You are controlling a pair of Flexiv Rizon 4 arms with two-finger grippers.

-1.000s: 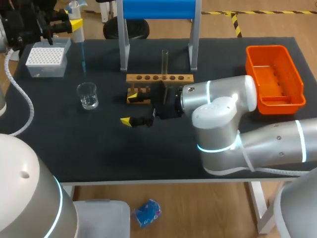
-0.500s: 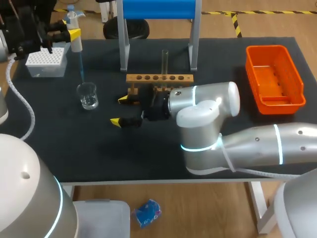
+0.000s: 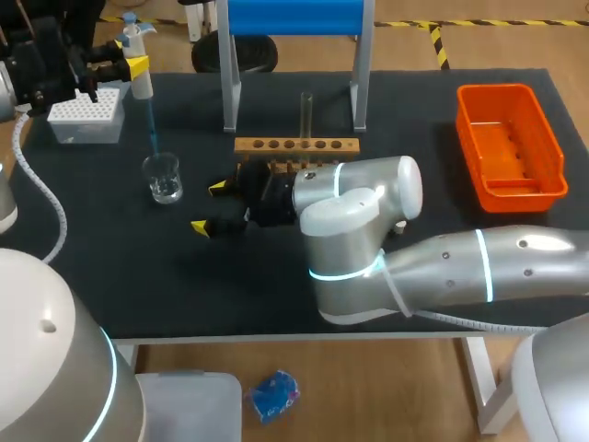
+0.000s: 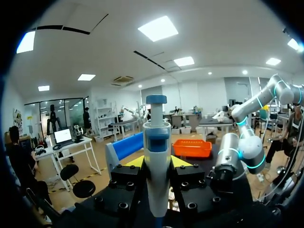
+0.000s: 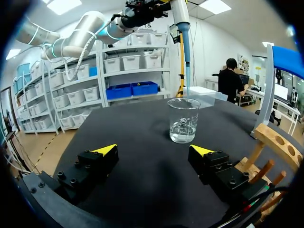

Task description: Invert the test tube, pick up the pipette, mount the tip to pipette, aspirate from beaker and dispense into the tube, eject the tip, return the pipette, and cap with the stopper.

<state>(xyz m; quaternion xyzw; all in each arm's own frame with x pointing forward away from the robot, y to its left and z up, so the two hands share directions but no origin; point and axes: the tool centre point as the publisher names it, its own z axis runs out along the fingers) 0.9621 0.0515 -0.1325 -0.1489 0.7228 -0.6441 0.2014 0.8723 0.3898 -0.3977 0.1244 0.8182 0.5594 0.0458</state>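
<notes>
"Judging by the bench, how far along was it?"

"Roughly midway. The tube [image 3: 306,110] stood upright in the rack [image 3: 241,145] near the far edge, mouth up, so I took the inverting as done. The left fingers [image 4: 179,162] were clenched on the pipette [image 4: 157,142], and a blue tip [image 3: 152,124] was mounted on it."

"And the liquid?"

"Not drawn yet, by my reading. The tip hung just over the beaker [image 5: 184,119], which stood toward the left edge with a little clear liquid in it. I could not tell whether the tip's end had passed the rim."

"What of the other arm?"

"The right fingers [image 5: 107,149] were spread wide and held nothing, low over the bench between beaker and rack."

"So what remained?"

"Aspirating, dispensing into the tube, ejecting the tip, perhaps into the tray [image 3: 497,90] by the right edge, then returning the pipette and capping. I saw the stopper just showing beside the right arm's wrist. The tip box [image 3: 87,131] sat at the far left corner."
</notes>
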